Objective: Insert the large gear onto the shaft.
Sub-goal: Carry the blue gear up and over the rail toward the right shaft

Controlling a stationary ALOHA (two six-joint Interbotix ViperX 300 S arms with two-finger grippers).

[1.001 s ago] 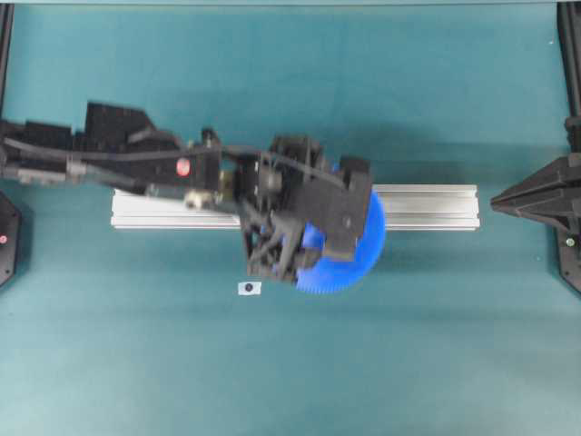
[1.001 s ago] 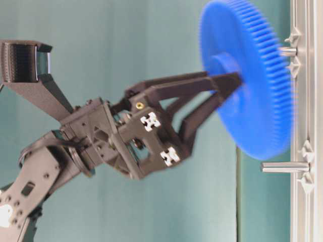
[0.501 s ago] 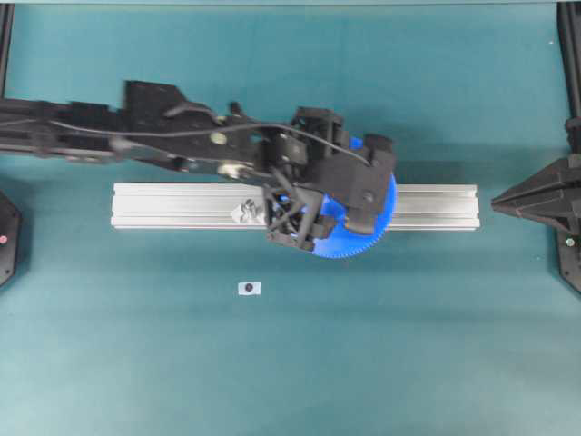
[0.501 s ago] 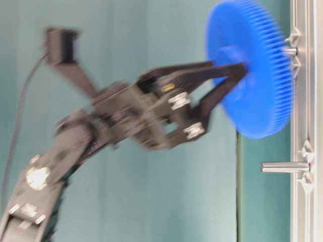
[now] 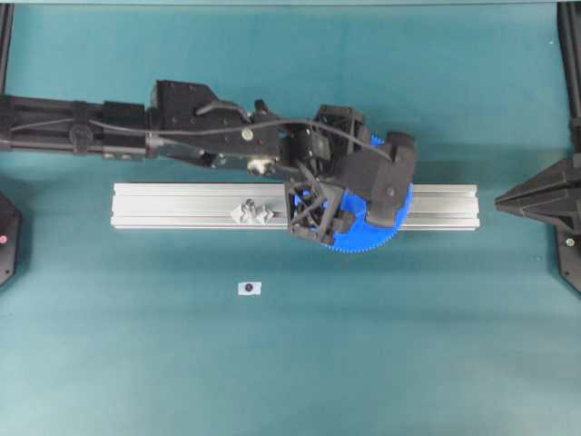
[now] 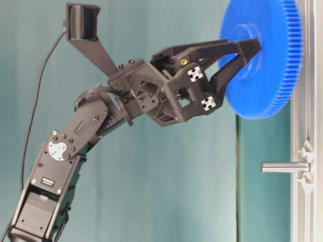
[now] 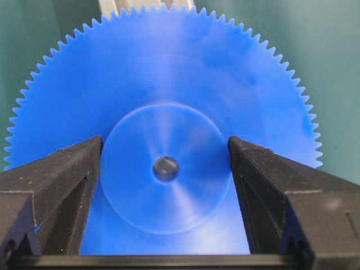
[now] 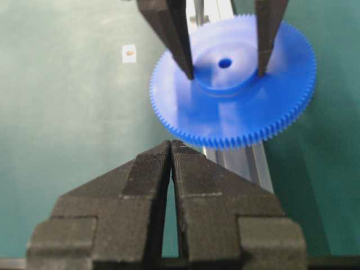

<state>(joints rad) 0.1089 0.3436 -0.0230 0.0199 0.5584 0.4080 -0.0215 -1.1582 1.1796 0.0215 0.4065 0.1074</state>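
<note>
The large gear (image 5: 377,238), a bright-blue toothed disc, hangs flat just above the aluminium rail (image 5: 163,207). My left gripper (image 6: 247,54) is shut on its raised hub (image 7: 163,191), one finger on each side. Something grey shows inside the hub's small hole (image 7: 166,167). The shaft (image 6: 282,166) stands on the rail beside the gear, uncovered, and appears with its base tabs (image 5: 252,213) left of the gripper in the overhead view. The shorter pin is hidden behind the gear. My right gripper (image 8: 171,143) is shut and empty, at the rail's right end (image 5: 497,197).
The rail lies across the middle of the teal table (image 5: 290,363). A small white tag (image 5: 249,288) lies in front of the rail. The left arm (image 5: 109,132) stretches in from the left behind the rail.
The left arm has carried the gear to the right along the rail and closer to it. The gear now covers the shorter pin. The right gripper has stayed put.
</note>
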